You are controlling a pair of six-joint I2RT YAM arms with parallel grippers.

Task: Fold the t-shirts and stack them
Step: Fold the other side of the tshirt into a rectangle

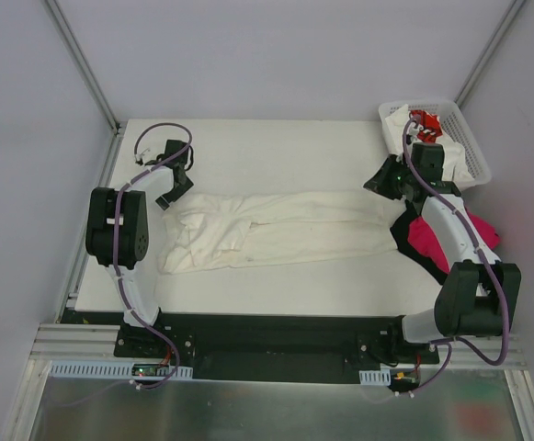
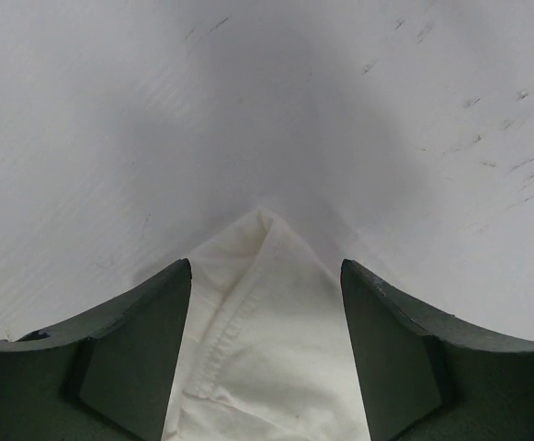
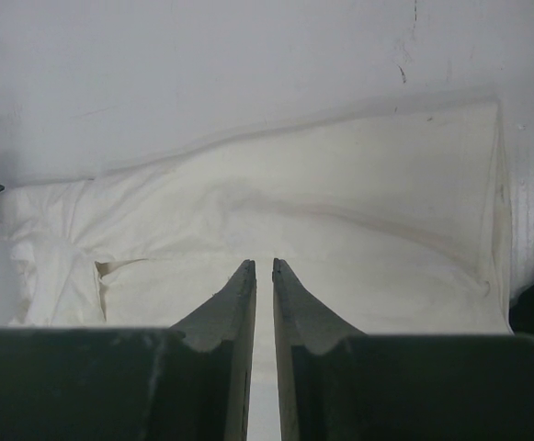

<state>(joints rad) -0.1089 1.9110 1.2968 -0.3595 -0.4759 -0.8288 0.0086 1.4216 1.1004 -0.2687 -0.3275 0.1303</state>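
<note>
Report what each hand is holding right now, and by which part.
Left hand: open, nothing held; a corner of the cream shirt lies between its fingers. Right hand: nearly closed over the shirt; a grip cannot be told.

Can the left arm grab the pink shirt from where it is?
Probably not. The pink shirt lies far to the right, partly under the right arm, while the left gripper sits at the cream shirt's other end.

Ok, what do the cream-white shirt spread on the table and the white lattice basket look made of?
Cream-white shirt: soft matte cloth, probably cotton knit; it wrinkles, and a stitched hem shows. White lattice basket: probably rigid moulded plastic, from its even open grid; finish unclear.
</note>
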